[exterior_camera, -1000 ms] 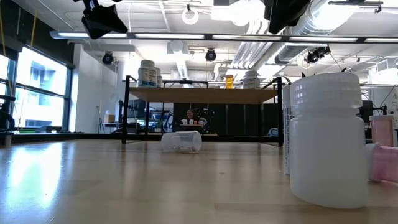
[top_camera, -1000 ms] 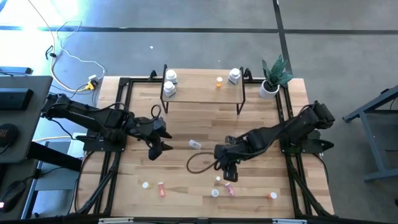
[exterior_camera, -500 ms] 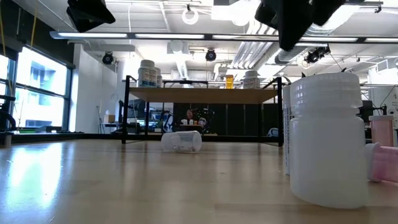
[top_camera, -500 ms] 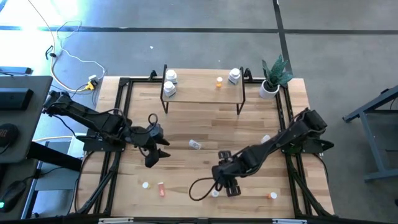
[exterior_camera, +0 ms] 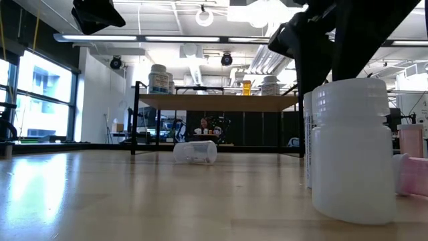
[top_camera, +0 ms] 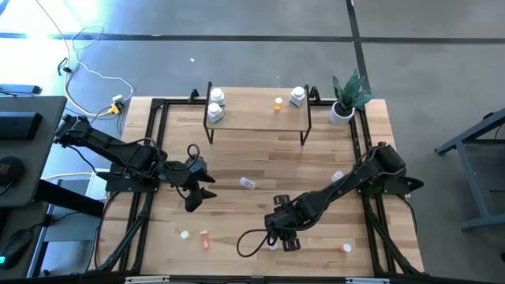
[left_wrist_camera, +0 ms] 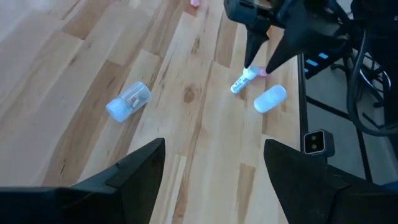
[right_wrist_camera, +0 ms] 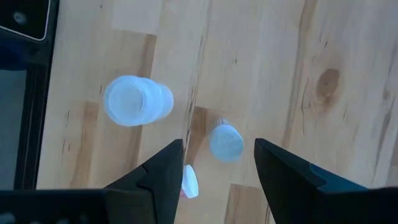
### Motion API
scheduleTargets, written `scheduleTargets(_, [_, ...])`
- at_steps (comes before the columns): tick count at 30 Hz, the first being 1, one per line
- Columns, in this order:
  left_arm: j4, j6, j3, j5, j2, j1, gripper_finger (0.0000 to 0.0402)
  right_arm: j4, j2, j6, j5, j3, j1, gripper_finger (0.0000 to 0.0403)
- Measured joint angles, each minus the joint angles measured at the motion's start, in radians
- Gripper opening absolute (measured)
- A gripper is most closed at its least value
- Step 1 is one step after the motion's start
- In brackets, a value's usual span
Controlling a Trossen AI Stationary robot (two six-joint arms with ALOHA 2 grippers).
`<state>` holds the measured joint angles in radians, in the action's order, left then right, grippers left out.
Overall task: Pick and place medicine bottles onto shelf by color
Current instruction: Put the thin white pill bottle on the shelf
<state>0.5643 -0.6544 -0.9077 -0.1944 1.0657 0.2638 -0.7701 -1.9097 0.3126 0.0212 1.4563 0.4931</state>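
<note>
At the table's near edge, around six o'clock in the high view, the right gripper (top_camera: pixel 286 237) is being held low over a small cluster of medicine bottles, its two fingers spread apart and nothing being pinched between them. In the right wrist view, a small white-capped bottle (right_wrist_camera: pixel 225 143) is being framed in the gap between the dark fingers (right_wrist_camera: pixel 283 168), with a larger white bottle (right_wrist_camera: pixel 135 101) just beside it and a pink-and-white one (right_wrist_camera: pixel 188 181) partly hidden by a finger. An orange bottle (top_camera: pixel 346 248) is being left at about five o'clock, and a white-capped bottle (top_camera: pixel 185 234) and a pink bottle (top_camera: pixel 204 240) are lying near seven o'clock. In the low view, a big white bottle (exterior_camera: pixel 351 150) is filling the near right side, with the right arm's dark bulk just above it. Toward the middle of the table (top_camera: pixel 260 154), a clear bottle (top_camera: pixel 248 183) is lying on its side. At about nine o'clock the left gripper (top_camera: pixel 195 199) is being held above the wood, fingers spread, nothing gripped. At twelve o'clock the shelf (top_camera: pixel 256 118) is carrying two white bottles (top_camera: pixel 215 104) at its left end, an orange bottle (top_camera: pixel 278 102) near the middle and a white bottle (top_camera: pixel 297 96) at its right end. A potted plant (top_camera: pixel 346 99) is standing just beside the shelf at one o'clock.
</note>
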Motion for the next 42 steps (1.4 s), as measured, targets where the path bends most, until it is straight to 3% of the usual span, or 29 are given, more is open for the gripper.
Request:
scheduleTargets(9, [0.0,0.002,0.0,-0.002,0.0,0.0,0.0262,0.012,-0.03,0.003,0.001,0.0,0.0,0.0182])
scheduleTargets(26, [0.005,0.002,0.0,-0.004,0.0,0.0,0.0262,0.02,-0.03,0.046,0.001,0.0,-0.009,0.0069])
scheduleTargets(42, [0.034,0.003,0.0,-0.018,0.0,-0.002,0.0262,0.02,-0.029,0.081,-0.044,0.003,-0.04,0.0068])
